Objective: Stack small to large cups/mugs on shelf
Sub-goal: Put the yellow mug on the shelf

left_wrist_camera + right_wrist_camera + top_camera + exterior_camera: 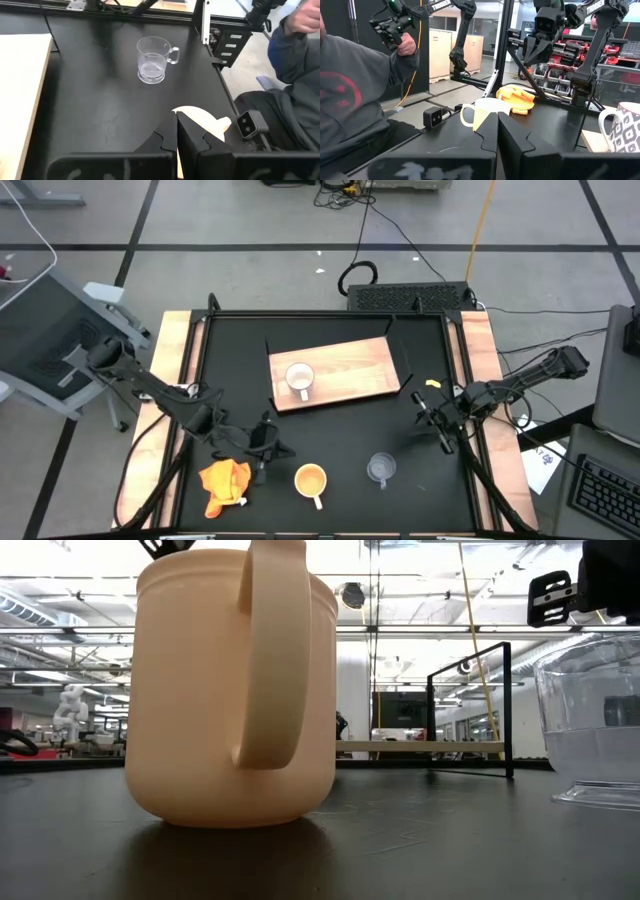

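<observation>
The shelf [345,365], a light-brown wooden board, lies flat on the black table, toward its far side. A white cup [300,380] stands on its left part, and shows patterned in the right wrist view [626,125]. The yellow-orange cup [311,480] and the clear glass cup [381,468] stand upright on the table near the front edge. My left gripper [275,448] hangs shut above the table, left of the yellow-orange cup [200,119]. My right gripper [430,420] is shut too, held at the table's right side, off the shelf's near right corner.
An orange-yellow cloth [225,485] lies crumpled at the front left. A black metal frame [300,315] borders the table. A person sits beyond the table's edge [355,85], holding a hand controller. There is bare tabletop between the shelf and the two cups.
</observation>
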